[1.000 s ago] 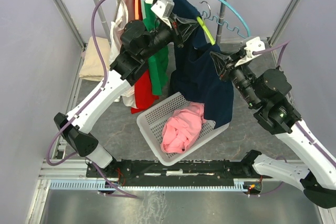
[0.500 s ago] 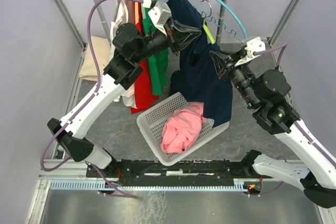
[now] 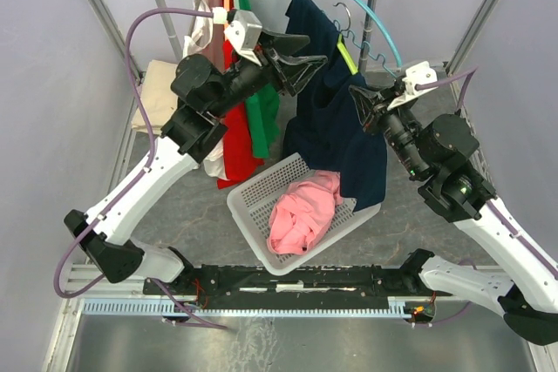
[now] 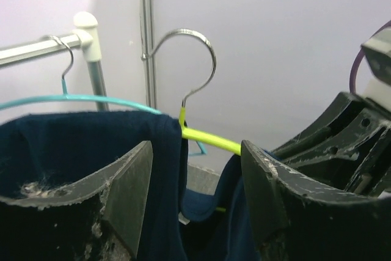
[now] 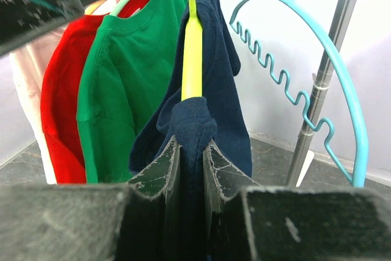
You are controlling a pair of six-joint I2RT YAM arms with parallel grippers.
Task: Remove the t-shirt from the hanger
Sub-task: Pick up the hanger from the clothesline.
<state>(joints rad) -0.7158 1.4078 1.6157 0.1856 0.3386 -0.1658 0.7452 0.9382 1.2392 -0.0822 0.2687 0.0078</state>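
Your right gripper point(image 5: 190, 145) clenches the navy t-shirt point(image 5: 221, 90) just below the yellow hanger point(image 5: 192, 59). Your left gripper point(image 4: 195, 157), jaws apart, faces the hanger's neck.

the grey table point(image 3: 196, 215) carries a white basket point(image 3: 253, 202) mid-table, a folded beige cloth point(image 3: 155, 98) far left, and a clothes rack point(image 3: 373, 15) at the far side.

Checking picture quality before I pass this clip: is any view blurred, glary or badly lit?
Top external: even soft light, sharp, walls slant with perspective. Left wrist: hanger hook crisp with a glint, near fingers dark. Right wrist: green shirt and navy shirt sharp, own fingers dark, nearest parts blurred.
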